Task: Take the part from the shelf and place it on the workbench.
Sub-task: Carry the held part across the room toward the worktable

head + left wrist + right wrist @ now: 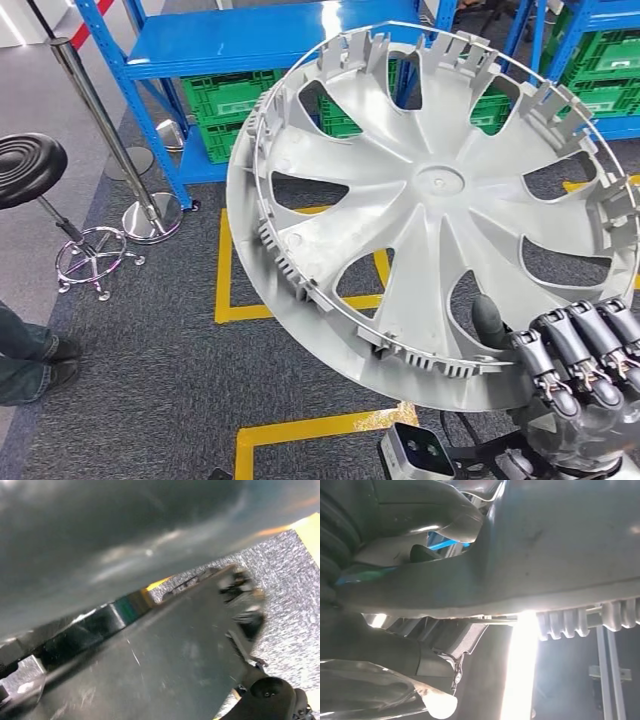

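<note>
In the head view the right hand (577, 365) sits at about 4 o'clock of the frame, its dark fingers (558, 345) curled over the lower rim of a silver wheel cover (438, 200) and its thumb showing through a spoke opening, so it grips the cover. The wheel cover is held up in the air, tilted, inner ribbed side toward the camera, taking up most of the right half of the frame. Behind it, at 12 o'clock, stands a blue shelf (241, 45) with green crates (226, 100) on its lower level. At 9 o'clock are a black stool (30, 165) and a chrome barrier post (98, 120), with a person's shoes (53, 360) at 8 o'clock. Yellow floor tape (302, 430) marks the dark carpet.

In the left wrist view, blurred dark shapes lie over speckled floor; I cannot tell how the left hand stands.

In the right wrist view the right hand (395, 665) lies against the wheel cover's (565, 540) grey rim, with the rim's ribbed clips (576, 622) just beside it.
</note>
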Robot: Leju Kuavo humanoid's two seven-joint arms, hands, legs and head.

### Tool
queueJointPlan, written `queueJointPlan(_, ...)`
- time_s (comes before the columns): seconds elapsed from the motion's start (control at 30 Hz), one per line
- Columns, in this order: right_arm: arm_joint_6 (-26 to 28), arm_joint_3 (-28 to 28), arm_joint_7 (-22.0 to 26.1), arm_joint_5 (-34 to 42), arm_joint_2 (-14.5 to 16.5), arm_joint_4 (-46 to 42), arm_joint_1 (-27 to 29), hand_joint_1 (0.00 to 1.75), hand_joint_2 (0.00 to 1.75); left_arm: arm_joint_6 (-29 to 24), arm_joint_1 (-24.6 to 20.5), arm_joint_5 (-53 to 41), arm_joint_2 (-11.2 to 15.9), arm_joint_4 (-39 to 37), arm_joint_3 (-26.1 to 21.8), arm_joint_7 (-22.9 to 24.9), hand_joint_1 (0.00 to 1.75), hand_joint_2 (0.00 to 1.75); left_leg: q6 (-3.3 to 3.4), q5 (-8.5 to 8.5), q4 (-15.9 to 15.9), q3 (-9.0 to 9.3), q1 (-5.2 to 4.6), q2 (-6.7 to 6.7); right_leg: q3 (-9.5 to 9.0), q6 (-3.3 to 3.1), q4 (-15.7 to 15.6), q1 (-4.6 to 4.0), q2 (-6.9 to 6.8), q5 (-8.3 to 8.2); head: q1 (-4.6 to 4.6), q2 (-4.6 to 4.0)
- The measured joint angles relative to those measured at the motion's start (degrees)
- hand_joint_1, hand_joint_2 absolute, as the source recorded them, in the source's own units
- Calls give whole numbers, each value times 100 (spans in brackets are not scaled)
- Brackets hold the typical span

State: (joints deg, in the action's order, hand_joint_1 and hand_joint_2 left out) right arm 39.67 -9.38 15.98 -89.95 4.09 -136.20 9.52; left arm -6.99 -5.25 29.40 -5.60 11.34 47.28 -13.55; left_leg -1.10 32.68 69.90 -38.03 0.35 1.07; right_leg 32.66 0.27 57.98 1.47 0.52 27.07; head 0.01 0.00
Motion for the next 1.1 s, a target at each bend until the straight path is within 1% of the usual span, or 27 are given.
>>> queueJointPlan(0.03,0,0,0,-1,0,1,0,175,175,0,2,0,2,0,0,0,0,0,5,127,317,-122,-1,-15,23,-11,1,-13,56,-14,-1,0)
queueJointPlan(0.07,0,0,1,-1,0,0,1,175,175,0,3,0,4,0,0,0,0,0,24,146,457,-163,-4,-23,40,-16,2,-27,117,-28,-2,0)
queueJointPlan(0.1,0,0,2,-1,0,0,1,175,175,0,3,0,4,0,0,0,0,0,57,49,362,-94,-10,-38,50,-16,3,-42,183,-41,-2,0)
queueJointPlan(0.13,0,0,4,-1,0,-1,1,175,175,0,2,0,5,0,0,0,0,0,104,-135,49,75,-19,-81,54,-13,2,-55,249,-53,-2,0)
queueJointPlan(0.2,0,0,13,-1,0,-1,-7,175,175,-2,1,0,20,0,0,0,0,0,234,-465,-765,482,-36,-347,66,5,2,-63,362,-78,8,0)
queueJointPlan(0.23,0,0,25,-2,1,-1,-14,175,175,-3,-1,-1,27,0,0,0,0,0,282,-539,-1039,611,-47,-470,86,27,3,-51,412,-94,4,0)
queueJointPlan(0.27,0,-1,41,-2,1,-1,-22,175,175,-4,-3,-3,32,0,0,1,0,0,312,-553,-1177,669,-58,-554,110,59,1,-31,462,-112,-2,0)
queueJointPlan(0.3,0,-1,61,-3,1,-1,-28,175,175,-4,-3,-5,33,0,0,1,0,0,319,-546,-1210,677,-67,-549,134,101,-10,-18,518,-134,-8,0)
queueJointPlan(0.33,0,-2,81,-4,1,-2,-30,175,175,-5,-4,-8,28,0,0,2,0,0,312,-572,-1250,682,-67,-492,163,147,-25,-7,578,-157,-22,0)
queueJointPlan(0.37,0,-2,102,-5,0,-3,-24,175,175,-9,-7,-10,25,0,-1,2,0,0,305,-607,-1301,693,-54,-426,198,180,-18,-13,565,-155,-20,0)
queueJointPlan(0.4,0,-2,126,-5,0,-4,-27,175,175,-12,-10,-11,22,0,-1,2,0,0,309,-648,-1359,705,-39,-358,262,201,60,-28,473,-93,0,0)
queueJointPlan(0.47,0,-3,184,-4,0,-5,-44,175,175,-10,-11,-20,13,0,-1,1,0,0,322,-706,-1433,706,-24,-201,525,226,577,-45,175,233,45,0)
queueJointPlan(0.5,0,-4,218,-4,0,-5,-57,175,175,2,-3,-30,14,0,0,0,0,0,334,-713,-1437,691,-29,-124,697,242,967,-44,66,439,64,0)
queueJointPlan(0.53,0,-4,249,-4,0,-4,-60,175,175,16,4,-41,22,0,0,0,0,0,334,-714,-1433,676,-36,-41,845,262,1317,-39,15,587,70,0)
queueJointPlan(0.57,0,-4,275,-4,0,-2,-58,175,175,30,9,-50,35,0,0,0,0,0,333,-715,-1428,667,-41,35,911,277,1515,-35,-11,636,71,0)
queueJointPlan(0.6,0,-4,297,-4,0,0,-56,175,175,44,7,-57,50,0,0,0,0,0,330,-715,-1422,660,-44,108,866,288,1497,-32,-35,583,71,0)
queueJointPlan(0.63,0,-4,319,-3,0,3,-54,175,175,59,0,-58,63,0,0,0,0,0,323,-711,-1411,657,-45,172,684,291,1227,-32,-78,436,73,0)
queueJointPlan(0.7,0,-4,361,-3,1,9,-58,175,175,89,-20,-59,84,0,0,0,0,0,285,-686,-1361,650,-65,276,171,263,400,-47,-276,153,76,0)
queueJointPlan(0.73,0,-4,380,-4,3,13,-63,175,175,103,-29,-59,92,0,0,0,0,0,255,-670,-1329,644,-80,317,-16,223,97,-58,-351,84,76,0)
queueJointPlan(0.77,0,-4,392,-4,5,17,-66,175,175,113,-34,-59,100,0,0,0,0,0,225,-660,-1303,638,-96,353,-103,180,-47,-70,-394,73,74,0)
queueJointPlan(0.83,0,-1,404,-4,11,28,-59,175,175,127,-40,-59,114,0,0,0,0,0,170,-659,-1282,635,-102,430,-96,90,-65,-80,-311,62,70,0)
queueJointPlan(0.87,0,1,405,-4,14,32,-52,175,175,130,-43,-59,121,0,0,0,0,0,133,-640,-1262,631,-93,413,-80,54,-67,-71,-265,42,68,0)
queueJointPlan(0.9,0,3,407,-4,18,37,-50,175,175,131,-45,-59,126,0,0,0,0,0,93,-565,-1184,602,-80,336,-64,17,-73,-59,-216,19,60,0)
queueJointPlan(0.97,0,5,414,-6,32,50,-51,175,175,133,-43,-59,138,0,0,0,0,0,22,-226,-706,413,-49,94,-35,-44,-82,-35,-124,-23,32,0)
queueJointPlan(1.03,0,10,429,-6,52,74,-52,175,175,143,-26,-59,154,0,0,0,0,0,-4,164,74,93,-30,-20,6,-68,-78,-34,-5,-50,15,0)
queueJointPlan(1.07,0,15,443,-6,60,86,-49,175,175,152,-19,-59,161,0,0,0,0,0,-6,241,334,-10,-25,-29,23,-68,-75,-34,64,-61,15,0)
queueJointPlan(1.1,0,19,457,-6,68,97,-44,175,175,165,-15,-59,165,0,0,0,0,0,-1,199,385,-18,-21,-33,33,-62,-72,-34,136,-72,14,0)
